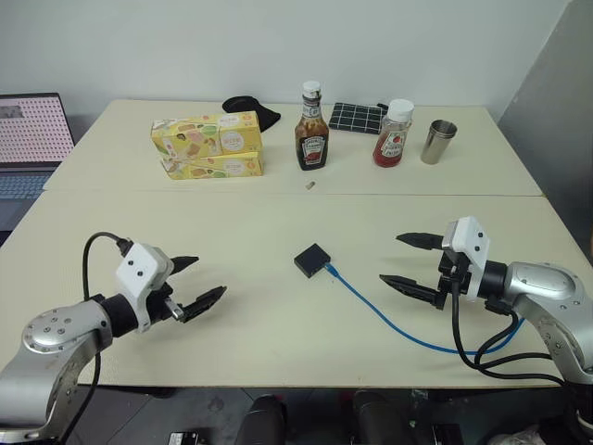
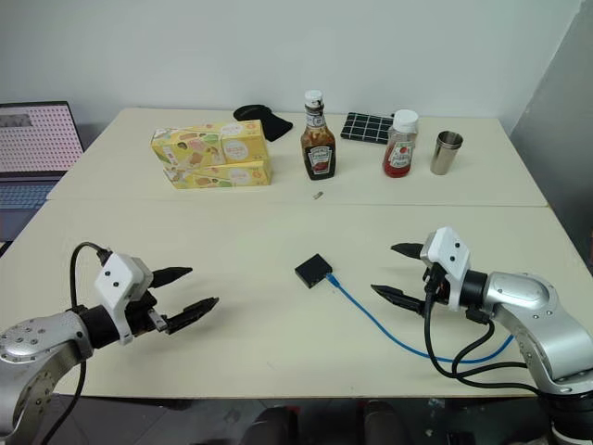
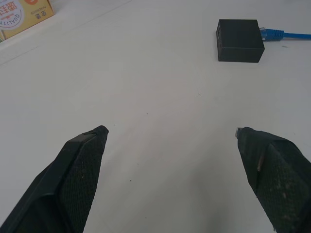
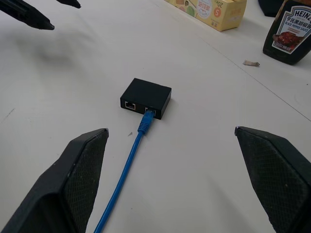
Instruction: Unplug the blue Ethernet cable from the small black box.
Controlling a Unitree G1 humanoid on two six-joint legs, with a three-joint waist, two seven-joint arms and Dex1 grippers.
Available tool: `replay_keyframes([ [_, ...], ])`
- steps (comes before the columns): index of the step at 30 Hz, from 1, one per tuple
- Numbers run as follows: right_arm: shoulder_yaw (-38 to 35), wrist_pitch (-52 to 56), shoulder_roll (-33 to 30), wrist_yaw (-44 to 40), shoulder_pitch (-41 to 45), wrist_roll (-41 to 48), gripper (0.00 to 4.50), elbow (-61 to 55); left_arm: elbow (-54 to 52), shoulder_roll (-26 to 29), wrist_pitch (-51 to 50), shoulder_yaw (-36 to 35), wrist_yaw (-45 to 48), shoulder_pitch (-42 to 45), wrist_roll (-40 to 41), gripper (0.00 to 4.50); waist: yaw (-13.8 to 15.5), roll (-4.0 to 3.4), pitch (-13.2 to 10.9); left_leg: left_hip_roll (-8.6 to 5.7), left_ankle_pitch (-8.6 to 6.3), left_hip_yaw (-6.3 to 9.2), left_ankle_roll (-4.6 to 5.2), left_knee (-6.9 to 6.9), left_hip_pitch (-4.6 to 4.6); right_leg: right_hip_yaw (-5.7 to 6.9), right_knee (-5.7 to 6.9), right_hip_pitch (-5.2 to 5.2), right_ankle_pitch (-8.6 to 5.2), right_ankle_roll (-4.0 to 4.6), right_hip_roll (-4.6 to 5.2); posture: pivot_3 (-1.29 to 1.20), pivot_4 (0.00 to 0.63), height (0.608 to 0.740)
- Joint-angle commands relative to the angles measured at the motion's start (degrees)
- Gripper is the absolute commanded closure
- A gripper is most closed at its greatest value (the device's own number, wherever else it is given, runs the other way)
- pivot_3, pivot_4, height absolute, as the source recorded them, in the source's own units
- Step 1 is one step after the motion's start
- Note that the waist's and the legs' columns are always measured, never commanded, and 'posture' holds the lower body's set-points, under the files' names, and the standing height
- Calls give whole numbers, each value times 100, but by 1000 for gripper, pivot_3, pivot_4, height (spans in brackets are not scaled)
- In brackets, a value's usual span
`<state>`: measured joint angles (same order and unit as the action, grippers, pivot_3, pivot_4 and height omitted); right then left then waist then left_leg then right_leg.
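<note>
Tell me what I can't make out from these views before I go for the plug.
- Blue Ethernet cable, far end: in the eye views it runs behind the right tool and its black cables.
- Plug latch at the small black box: too small in the eye views, and the right wrist view doesn't show it.
- Laptop: cut off by the picture's edge.
</note>
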<state>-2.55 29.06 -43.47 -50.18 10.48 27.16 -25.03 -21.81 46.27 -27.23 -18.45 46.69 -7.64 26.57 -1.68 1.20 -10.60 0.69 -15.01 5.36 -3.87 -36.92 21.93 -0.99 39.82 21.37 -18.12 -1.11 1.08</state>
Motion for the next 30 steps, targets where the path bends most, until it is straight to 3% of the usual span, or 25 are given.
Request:
replay_keyframes([
  [1,-43,-170,-11,-44,164,-35,103,-55,-65,13,182,-101,24,119,-11,20,0,0,0,0,0,0,0,0,0,0,0,0,0,0,0,0,150,740],
  [23,150,-124,31,4,165,-221,103,-3,-262,19,83,35,151,157,72,20,0,-1,0,1,0,-1,0,1,0,-1,-2,0,0,0,0,0,150,740],
  [30,814,-29,579,652,215,-735,103,140,-421,51,8,227,539,268,366,20,-1,-2,-1,1,0,-1,0,1,1,-3,-2,2,0,0,0,0,150,740],
])
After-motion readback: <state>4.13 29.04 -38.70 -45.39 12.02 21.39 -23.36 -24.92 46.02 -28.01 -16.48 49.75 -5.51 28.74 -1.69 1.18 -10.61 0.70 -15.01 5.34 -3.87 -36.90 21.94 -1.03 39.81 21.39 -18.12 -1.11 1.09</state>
